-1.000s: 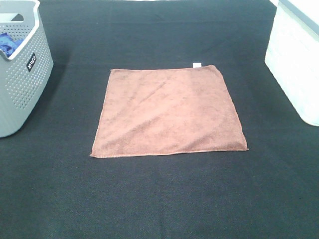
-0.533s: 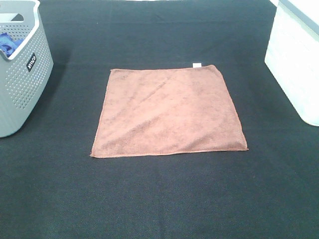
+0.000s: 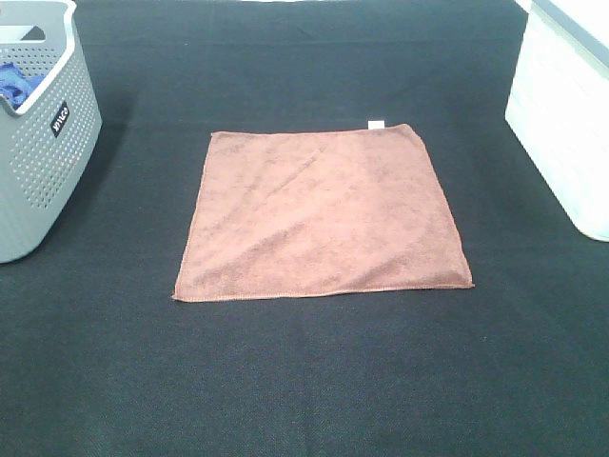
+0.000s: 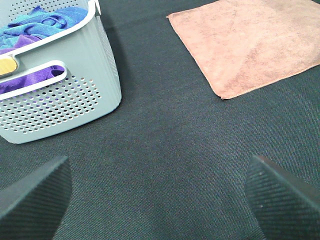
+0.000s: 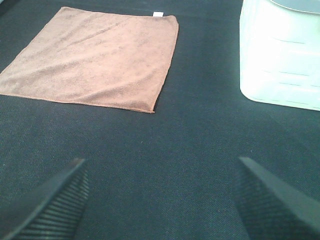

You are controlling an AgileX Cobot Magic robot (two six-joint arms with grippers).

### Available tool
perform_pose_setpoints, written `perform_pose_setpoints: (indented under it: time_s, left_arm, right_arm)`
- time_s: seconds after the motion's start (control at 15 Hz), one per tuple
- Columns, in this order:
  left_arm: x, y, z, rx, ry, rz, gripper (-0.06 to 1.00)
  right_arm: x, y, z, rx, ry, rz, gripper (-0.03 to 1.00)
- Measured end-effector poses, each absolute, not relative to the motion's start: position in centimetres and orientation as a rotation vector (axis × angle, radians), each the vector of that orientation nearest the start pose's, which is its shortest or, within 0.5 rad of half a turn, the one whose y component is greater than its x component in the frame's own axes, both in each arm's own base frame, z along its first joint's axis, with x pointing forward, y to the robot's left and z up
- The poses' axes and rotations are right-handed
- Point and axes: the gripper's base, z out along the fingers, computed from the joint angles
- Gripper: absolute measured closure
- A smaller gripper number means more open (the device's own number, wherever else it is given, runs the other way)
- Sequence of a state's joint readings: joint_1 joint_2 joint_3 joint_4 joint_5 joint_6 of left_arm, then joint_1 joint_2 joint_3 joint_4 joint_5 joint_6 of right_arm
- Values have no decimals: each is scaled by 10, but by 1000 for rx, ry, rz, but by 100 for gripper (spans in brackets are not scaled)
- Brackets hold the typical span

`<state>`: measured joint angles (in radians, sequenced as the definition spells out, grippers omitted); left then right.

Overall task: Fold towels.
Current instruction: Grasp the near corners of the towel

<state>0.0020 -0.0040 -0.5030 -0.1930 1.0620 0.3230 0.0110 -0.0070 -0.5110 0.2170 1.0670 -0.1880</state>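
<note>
Left hand [image 4: 160,200] wide open, empty, over dark counter [image 3: 304,381]. Right hand [image 5: 162,200] likewise spread, held nothing. Reddish-brown towel [image 3: 324,214] lay flat, unfolded, mid-counter, apart from both hands; white tag [image 3: 377,124] at far corner. Grey basket [image 3: 43,171] with blue and purple cloths [image 4: 35,22] stood left, white bin [image 3: 566,124] right.

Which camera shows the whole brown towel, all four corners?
Exterior high: the towel lies flat with all four corners and its white tag in frame. Right wrist shows most of it, with one corner cropped by the picture edge. Left wrist catches only two corners.
</note>
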Motion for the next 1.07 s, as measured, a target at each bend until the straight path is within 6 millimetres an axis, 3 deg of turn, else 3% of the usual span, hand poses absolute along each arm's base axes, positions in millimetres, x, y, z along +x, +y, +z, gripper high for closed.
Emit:
perform_pose_setpoints:
  time_s: [1.07]
  left_arm:
    - [-7,-15,279,333,1996,-25,5]
  right_arm:
    - [-9,17,281,-213,2006,147,21]
